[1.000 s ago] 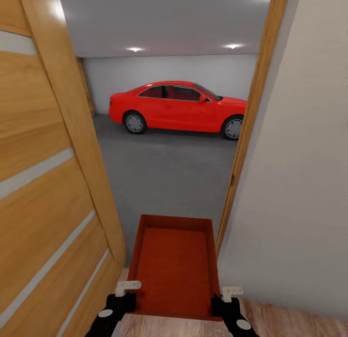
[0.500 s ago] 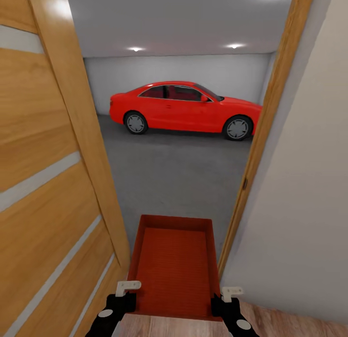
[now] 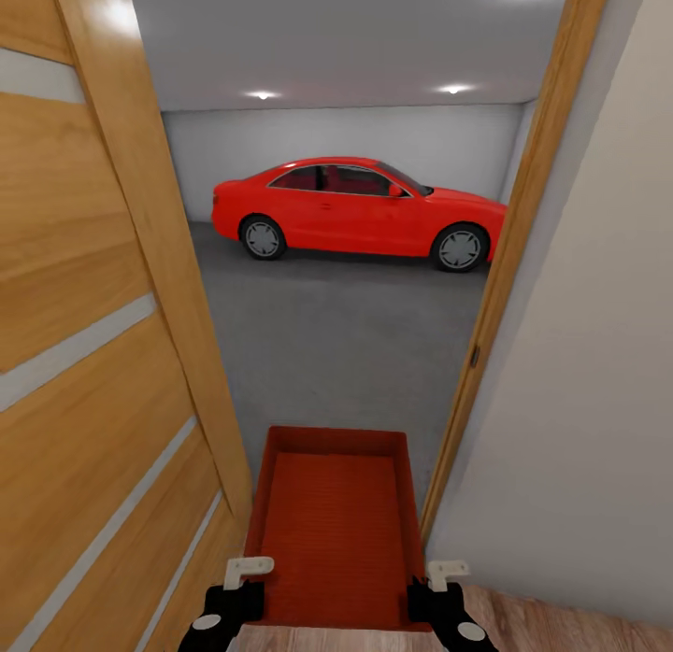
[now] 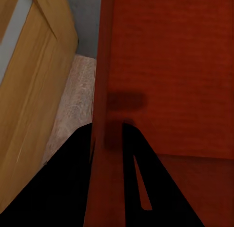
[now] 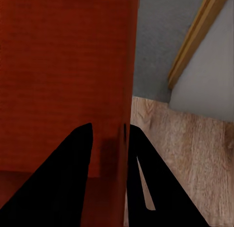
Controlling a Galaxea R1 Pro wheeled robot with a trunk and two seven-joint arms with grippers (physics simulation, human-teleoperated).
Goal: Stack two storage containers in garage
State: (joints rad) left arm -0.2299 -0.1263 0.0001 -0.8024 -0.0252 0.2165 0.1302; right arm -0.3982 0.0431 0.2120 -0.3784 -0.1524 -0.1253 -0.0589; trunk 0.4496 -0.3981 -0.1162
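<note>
Between a wooden door (image 3: pixel 84 353) and white wall (image 3: pixel 579 428), the storage container (image 3: pixel 332 521) is hanging at the garage threshold, facing a red coupe (image 3: pixel 355 208). Left hand (image 4: pixel 107 139) is pinching its side wall; right hand (image 5: pixel 109 139) is pinching the opposite wall.

Rust-red rectangular open-top plastic bin (image 3: pixel 332 526) has a faint ribbed texture on its flat bottom. Glossy bright red coupe car (image 3: pixel 360 208) sits on mottled dark grey concrete floor (image 3: pixel 327 353). The honey-toned wooden door (image 3: pixel 84 372) has pale grey horizontal stripes, and the plank flooring (image 5: pixel 185 154) is a light wood grain.
</note>
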